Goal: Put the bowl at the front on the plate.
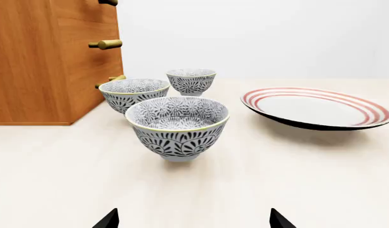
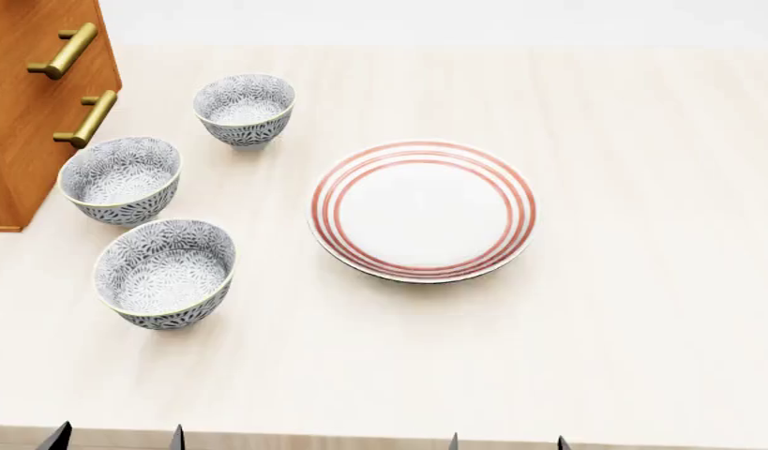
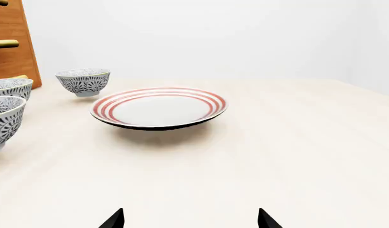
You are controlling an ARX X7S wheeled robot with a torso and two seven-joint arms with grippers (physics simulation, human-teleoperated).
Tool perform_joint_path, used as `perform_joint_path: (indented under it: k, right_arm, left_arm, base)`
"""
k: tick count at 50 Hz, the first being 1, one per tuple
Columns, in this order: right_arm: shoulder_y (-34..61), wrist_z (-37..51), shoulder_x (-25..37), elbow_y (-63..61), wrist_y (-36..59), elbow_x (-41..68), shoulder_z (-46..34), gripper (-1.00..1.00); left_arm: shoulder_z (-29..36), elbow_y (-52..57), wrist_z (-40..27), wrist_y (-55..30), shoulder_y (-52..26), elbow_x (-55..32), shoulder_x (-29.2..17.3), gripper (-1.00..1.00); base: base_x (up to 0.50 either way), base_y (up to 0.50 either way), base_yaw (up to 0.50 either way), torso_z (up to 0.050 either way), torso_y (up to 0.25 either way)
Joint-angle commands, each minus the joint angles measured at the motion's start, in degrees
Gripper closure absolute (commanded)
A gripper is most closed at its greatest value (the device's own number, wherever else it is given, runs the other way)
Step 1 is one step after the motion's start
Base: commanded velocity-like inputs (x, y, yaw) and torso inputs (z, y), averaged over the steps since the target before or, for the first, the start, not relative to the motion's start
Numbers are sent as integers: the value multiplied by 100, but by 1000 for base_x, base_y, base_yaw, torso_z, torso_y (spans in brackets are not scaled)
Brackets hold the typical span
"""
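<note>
Front grey-blue floral ceramic bowl (image 2: 166, 272) stands on the pale wooden table (image 2: 634, 328), left of the red-ringed white plate (image 2: 423, 210). Left gripper (image 1: 193, 221) and right gripper (image 3: 190, 219): jaws spread, empty.

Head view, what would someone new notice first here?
Probably the big white plate with red rings, alone mid-table. Next, three matching blue-patterned bowls lined up to its left: the front bowl nearest the robot, the middle bowl and the far bowl running back beside a wooden cabinet with brass handles.
</note>
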Motion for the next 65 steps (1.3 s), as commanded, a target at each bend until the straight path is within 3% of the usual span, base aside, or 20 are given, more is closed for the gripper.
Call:
perform_joint_path:
  k: [1,13,17,22,25,28,43,65]
  right_arm:
    - [0,0,54,0,0,54,-72,-100]
    - [121,581,247,94,89,316,-298,-100]
    - [247,813,349,-739,1333,162,-383,-100]
    - [430,778,480,-1877,2466,315,-415,-100]
    - [704,799,585,-2579,3288,321,-444,-100]
    - [1018,819,597,-3128,3998,445,-384,-100]
    - [2345,912,652,-3758,5384,690,-364,-100]
    - [2319,984,796,-3686,5260,744,-451,-100]
  left_arm:
    - [464,20,-465,14,3,-388,-390,-100]
    - [532,-99,-597,36,-57,-495,-450,-100]
    - [611,865,-718,-1171,-80,-539,-537,-100]
    - [607,1668,-791,-1927,-230,-605,-669,-100]
    - [538,2507,-940,-3202,-561,-711,-750,-100]
    - [423,2851,-900,-3743,-827,-932,-793,-100]
    - [201,4284,-1034,-6371,-2575,-1411,-1027,-100]
    - [160,4146,-1089,-6084,-2446,-1495,-961,-100]
  base:
    - [0,0,0,0,0]
    - [0,0,0,0,0]
    - [0,0,0,0,0]
    - [0,0,0,0,0]
    - [0,0,0,0,0]
    - [0,0,0,0,0]
    - [16,0,0,0,0]
    - [500,0,0,0,0]
